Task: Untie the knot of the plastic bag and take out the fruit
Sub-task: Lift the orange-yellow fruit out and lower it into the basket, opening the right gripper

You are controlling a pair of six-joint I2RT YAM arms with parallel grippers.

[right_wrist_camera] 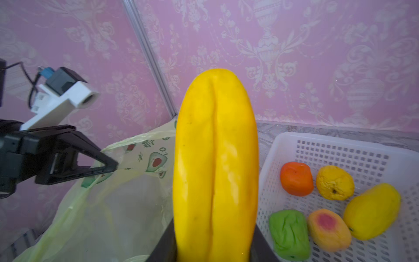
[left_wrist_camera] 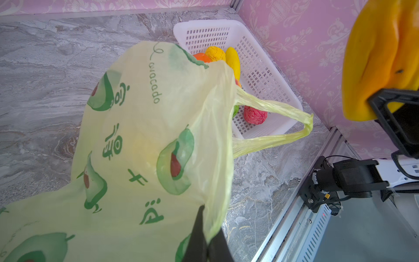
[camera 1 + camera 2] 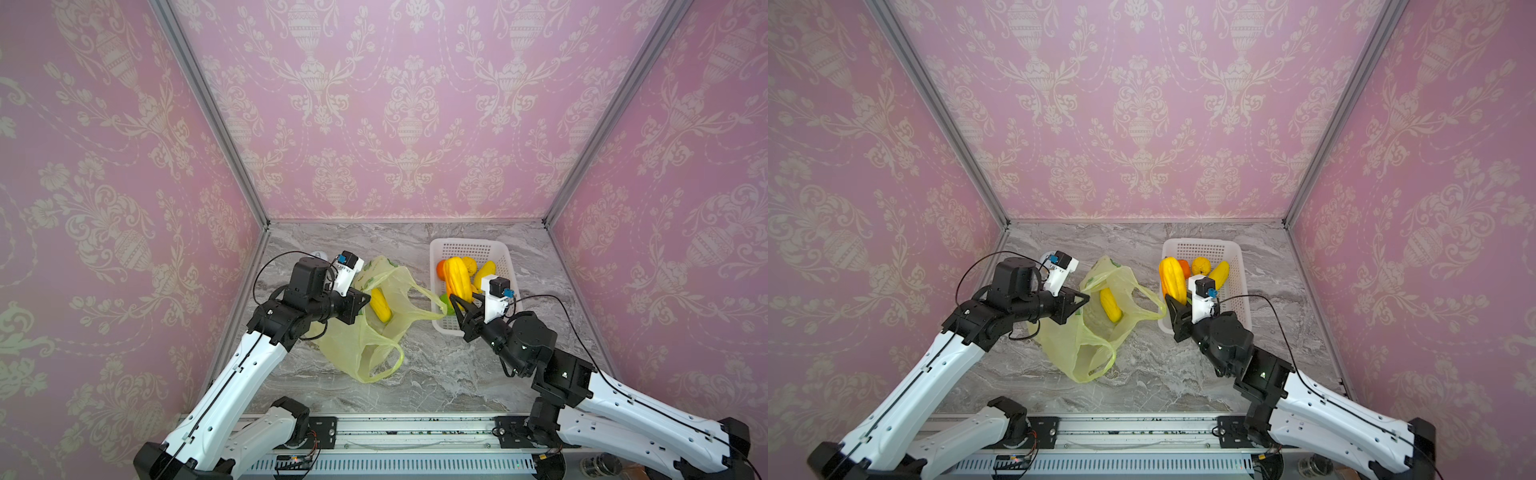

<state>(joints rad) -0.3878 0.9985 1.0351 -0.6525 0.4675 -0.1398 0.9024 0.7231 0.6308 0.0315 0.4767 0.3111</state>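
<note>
The left gripper pinches the rim of the open plastic bag, one yellow fruit inside. At the bag's three o'clock, the right gripper clasps a long ribbed fruit beside the white basket.

A grey marbled tabletop was seen in both top views. A white perforated basket was set on its right rear, and a yellow-green plastic bag was partly rested beside it, left of centre.
</note>
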